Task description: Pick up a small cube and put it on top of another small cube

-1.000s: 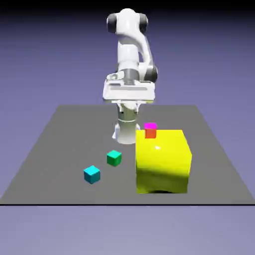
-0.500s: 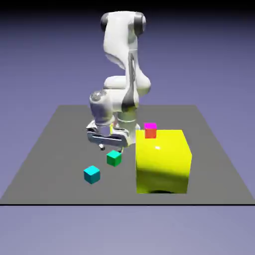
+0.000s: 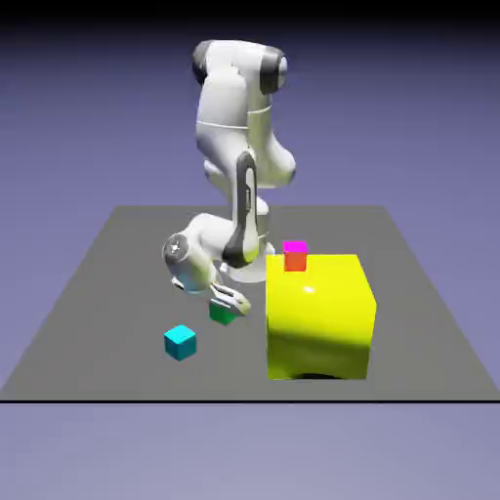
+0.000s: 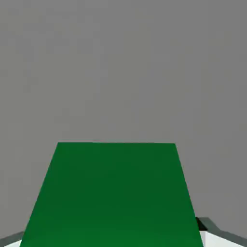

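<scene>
Small plain green cube [image 3: 221,312] sits under the hand, on the grey tabletop [image 3: 98,312], inward of the near-left corner in the exterior view. You have the two-finger gripper [image 4: 112,236] astride it, but whether it's clamped, can't tell. Likely light, stiff, not fragile, perhaps slick; take opposite flat sides, centred and square.
</scene>
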{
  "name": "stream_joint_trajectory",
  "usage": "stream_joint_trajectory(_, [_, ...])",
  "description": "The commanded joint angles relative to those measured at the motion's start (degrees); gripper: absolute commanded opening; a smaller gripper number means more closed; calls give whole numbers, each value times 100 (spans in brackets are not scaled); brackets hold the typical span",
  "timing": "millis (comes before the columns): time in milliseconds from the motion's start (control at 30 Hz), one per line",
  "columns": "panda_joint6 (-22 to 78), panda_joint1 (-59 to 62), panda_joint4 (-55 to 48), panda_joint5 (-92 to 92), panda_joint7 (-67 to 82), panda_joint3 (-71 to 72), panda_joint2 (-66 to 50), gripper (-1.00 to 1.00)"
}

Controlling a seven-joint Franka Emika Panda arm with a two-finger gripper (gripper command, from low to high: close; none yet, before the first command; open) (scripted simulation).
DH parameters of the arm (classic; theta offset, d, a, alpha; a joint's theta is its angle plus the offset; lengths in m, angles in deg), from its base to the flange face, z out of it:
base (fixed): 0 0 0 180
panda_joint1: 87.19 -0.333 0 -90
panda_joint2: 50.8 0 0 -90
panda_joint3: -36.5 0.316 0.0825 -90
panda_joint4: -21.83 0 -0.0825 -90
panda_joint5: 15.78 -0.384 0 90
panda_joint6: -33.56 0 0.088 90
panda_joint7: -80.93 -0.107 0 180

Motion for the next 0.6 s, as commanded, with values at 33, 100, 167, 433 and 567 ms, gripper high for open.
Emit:
stream_joint_trajectory(33, [295, 42, -227, -51, -389, -193, 147, -100])
stream_joint_trajectory(100, [437, 189, -582, -550, -877, -357, 36, -100])
stream_joint_trajectory(167, [580, 337, -937, -1048, -1364, -520, -76, -100])
stream_joint_trajectory(433, [776, 718, -1818, -2594, -2466, -823, -573, -100])
stream_joint_trajectory(567, [313, 711, -1700, -3258, -2015, -498, -1124, 100])
